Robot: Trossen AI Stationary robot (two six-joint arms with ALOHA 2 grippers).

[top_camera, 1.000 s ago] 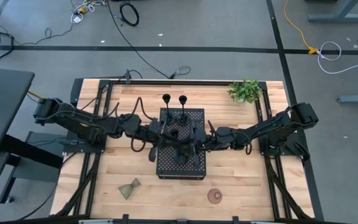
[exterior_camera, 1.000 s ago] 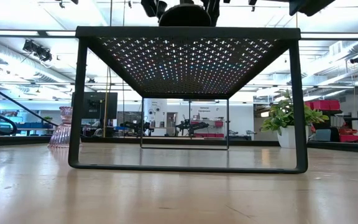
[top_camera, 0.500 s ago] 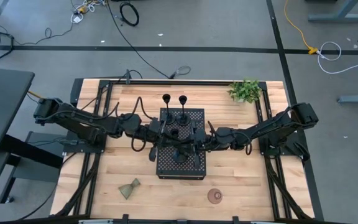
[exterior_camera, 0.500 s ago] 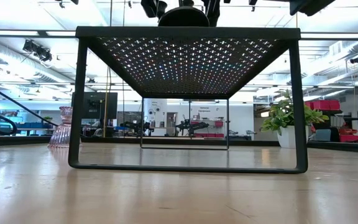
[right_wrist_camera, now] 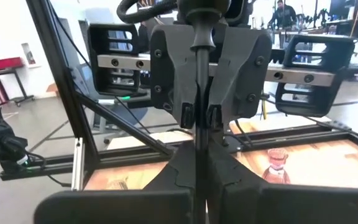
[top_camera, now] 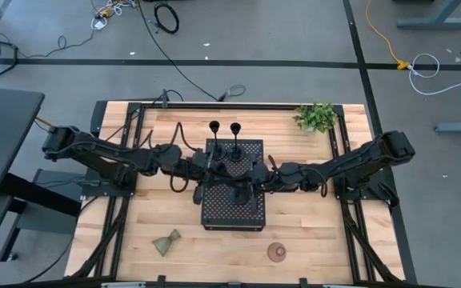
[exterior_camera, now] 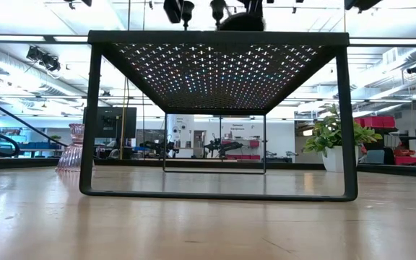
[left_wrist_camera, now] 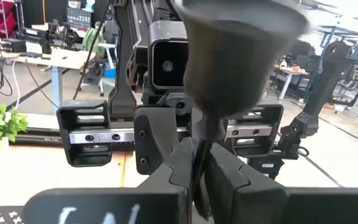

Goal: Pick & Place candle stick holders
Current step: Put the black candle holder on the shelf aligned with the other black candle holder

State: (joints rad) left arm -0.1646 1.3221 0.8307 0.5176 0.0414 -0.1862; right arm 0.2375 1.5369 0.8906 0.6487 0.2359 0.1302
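Both grippers are shut on one slim black holder (top_camera: 237,192) over the black perforated tray (top_camera: 250,220). My left gripper (top_camera: 218,176) comes from the tray's left, my right gripper (top_camera: 251,186) from its right. The holder's cup top (left_wrist_camera: 241,50) fills the left wrist view. Its round base (exterior_camera: 240,22) shows at the tray's top in the low view. Two more black holders (top_camera: 214,132) (top_camera: 235,132) stand on their bases at the tray's far edge. The olive-green holder (top_camera: 166,242) lies on its side. A pink glass holder (top_camera: 277,253) stands near the table's near edge, another (exterior_camera: 72,148) at the left in the low view. My left gripper pinches the holder's thin stem (left_wrist_camera: 199,163) below the cup, between its two fingers, coming level from the table's left and lying across the upright stem. My right gripper pinches the same stem (right_wrist_camera: 197,163) between its two fingers, level from the table's right, facing the left gripper. The holder stands upright; I cannot tell if its base touches the tray.
A small leafy plant (top_camera: 317,117) stands at the table's far right corner. Bare wood lies left and right of the tray and along the near edge. Black frame rails (top_camera: 110,224) run along both table sides.
The held black holder has shifted a little toward the table's right over the tray, staying upright, and my right gripper has gone with it; my left gripper has stayed in place.
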